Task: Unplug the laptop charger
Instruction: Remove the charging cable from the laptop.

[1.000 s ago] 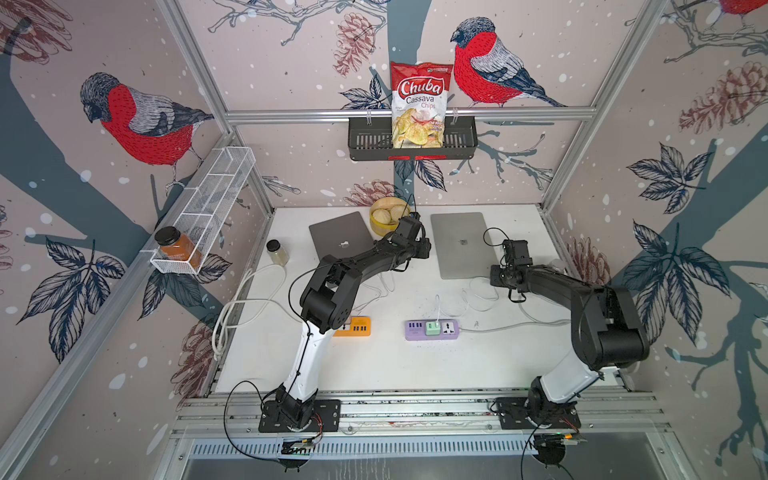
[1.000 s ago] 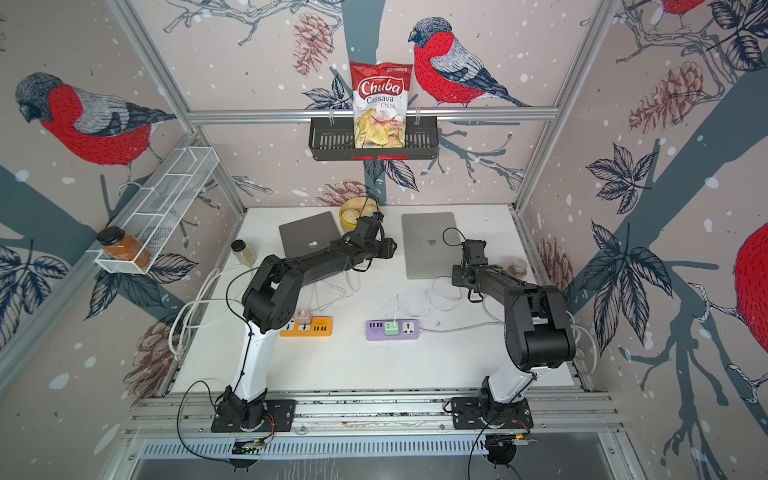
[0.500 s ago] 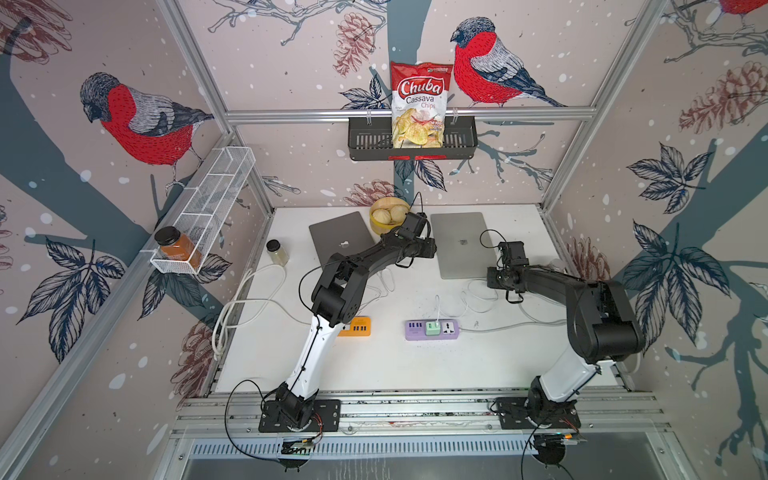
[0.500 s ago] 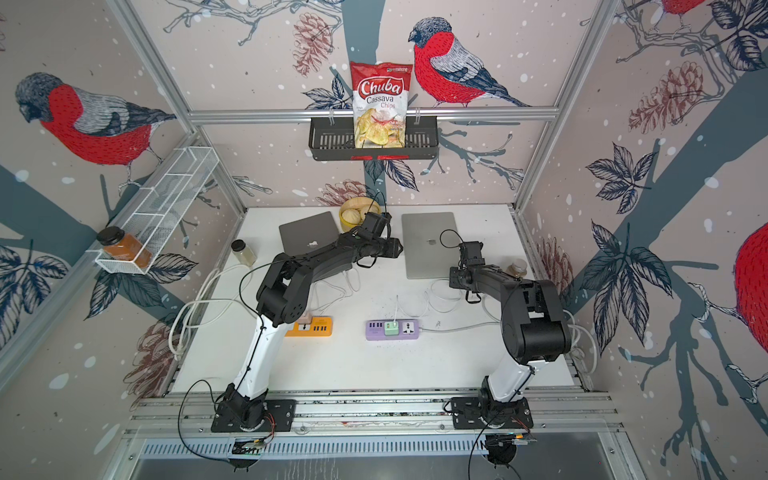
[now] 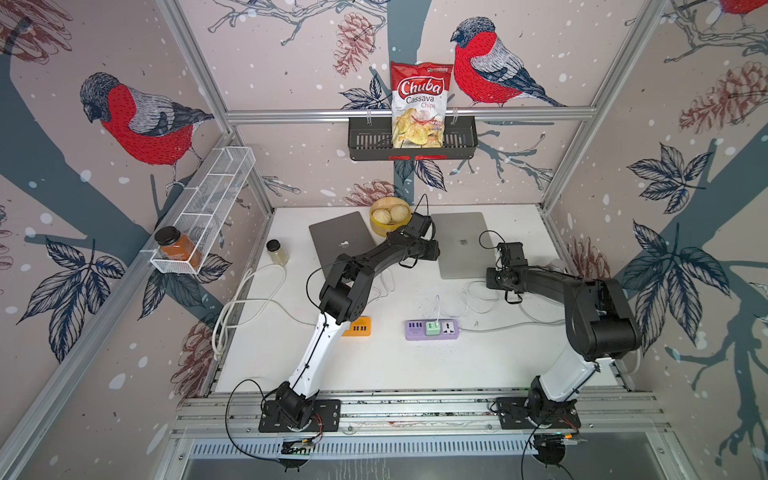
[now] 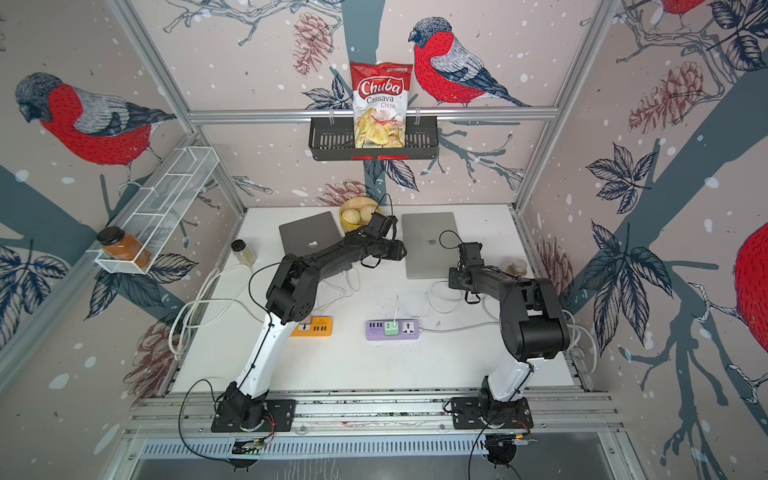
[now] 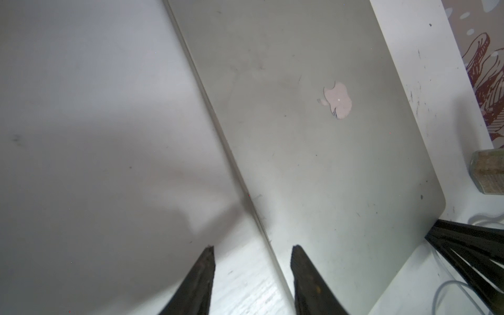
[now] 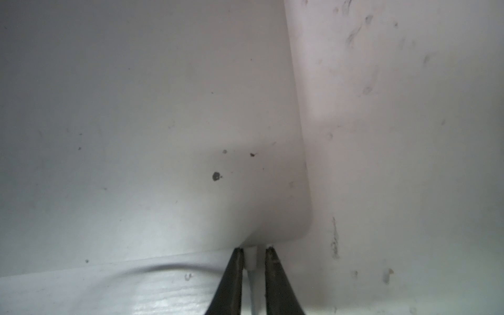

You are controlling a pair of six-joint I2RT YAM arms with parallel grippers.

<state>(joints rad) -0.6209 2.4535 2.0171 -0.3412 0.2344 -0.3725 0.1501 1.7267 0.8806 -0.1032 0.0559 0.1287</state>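
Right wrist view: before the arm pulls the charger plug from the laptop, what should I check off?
1. Plug between the right jaws: ok.
2. Right jaws clamped on it: not ok, a gap shows on one side.
3. Plug seated in the laptop edge: ok.
4. Left jaws bracing the laptop: cannot tell; they stand open across its edge.
5. Cable running back between the right jaws, in line with the pull: ok.

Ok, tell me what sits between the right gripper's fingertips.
The white charger plug, at the silver laptop's edge, stands between the right gripper's fingers, seen in the right wrist view.
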